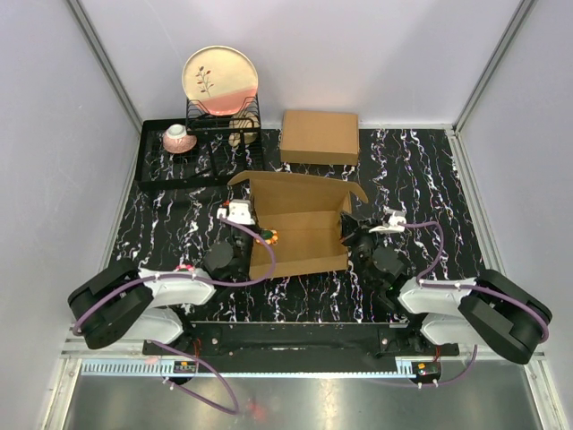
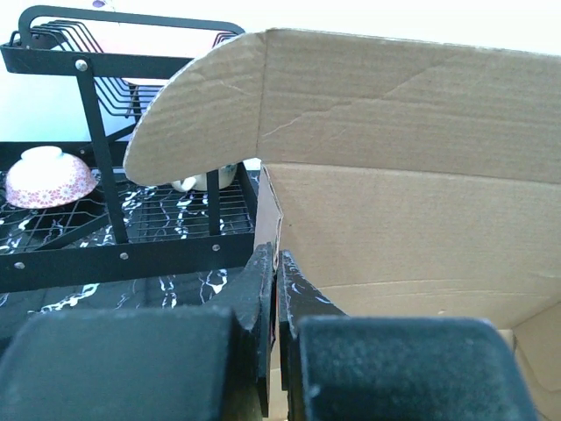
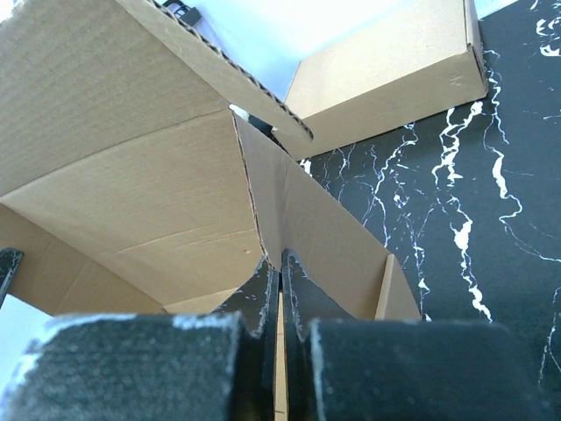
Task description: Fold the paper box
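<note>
At the near edge of the tabletop (image 1: 421, 179) the two arms reach inward to the paper box (image 1: 304, 228), which sits open at the middle of the dark marbled surface. The left gripper (image 1: 257, 238) is clamped on the box's left side wall. The left wrist view shows its fingers (image 2: 256, 289) pinched together with only the thin cardboard edge between them. The right gripper (image 1: 346, 235) grips the right side wall in the same way, its fingers (image 3: 302, 294) pressed onto the raised panel. The box's rear panel stands up, with rounded tabs spreading at each end. Just beyond lies a closed cardboard box (image 1: 320, 136), apart from the open one. To the far left, a black dish rack (image 1: 157, 175) holds a pink bowl (image 1: 179, 137) and an upright plate (image 1: 220, 79).
</note>
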`<state>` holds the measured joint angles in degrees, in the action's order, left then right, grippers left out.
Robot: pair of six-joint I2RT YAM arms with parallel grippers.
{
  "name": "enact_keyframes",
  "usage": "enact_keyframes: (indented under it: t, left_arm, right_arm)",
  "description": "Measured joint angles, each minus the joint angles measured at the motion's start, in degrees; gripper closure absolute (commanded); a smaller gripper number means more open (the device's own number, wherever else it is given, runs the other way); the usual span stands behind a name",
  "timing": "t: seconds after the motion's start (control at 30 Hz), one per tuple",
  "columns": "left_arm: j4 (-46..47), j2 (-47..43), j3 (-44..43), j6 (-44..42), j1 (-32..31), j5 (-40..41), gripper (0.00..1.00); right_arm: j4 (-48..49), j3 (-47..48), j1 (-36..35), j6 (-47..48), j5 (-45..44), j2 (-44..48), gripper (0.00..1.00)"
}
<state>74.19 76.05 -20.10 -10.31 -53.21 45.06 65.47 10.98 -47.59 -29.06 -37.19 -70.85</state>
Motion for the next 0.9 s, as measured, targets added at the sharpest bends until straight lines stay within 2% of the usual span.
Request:
enact_keyframes:
  t: [0.17,0.33,0.5,0.73,0.9]
  left_arm:
    - [-0.70,-2.82,1.18,4.79,1.36,-2.69,0.94]
    - [-1.01,-7.52,2.64,13.18,1.44,-4.48,0.94]
    - [-3.06,-12.72,2.43,17.88,1.38,-6.12,0.94]
    - [-16.22,-17.46,-3.58,19.32,2.54,-7.63,0.94]
    - [-22.88,-19.50,-4.22,24.87,6.29,-10.32,0.95]
  right_arm:
    - [0.85,0.00,-0.74,0.22,-0.11,0.20,1.00]
    - [-3.19,0.07,-0.83,1.44,-0.09,3.76,1.00]
    - [-6.86,0.07,-1.07,2.60,0.26,5.51,1.00]
    - [-9.97,0.07,-1.60,3.15,1.07,5.66,1.00]
    - [-11.41,0.15,-1.81,3.45,2.32,6.67,1.00]
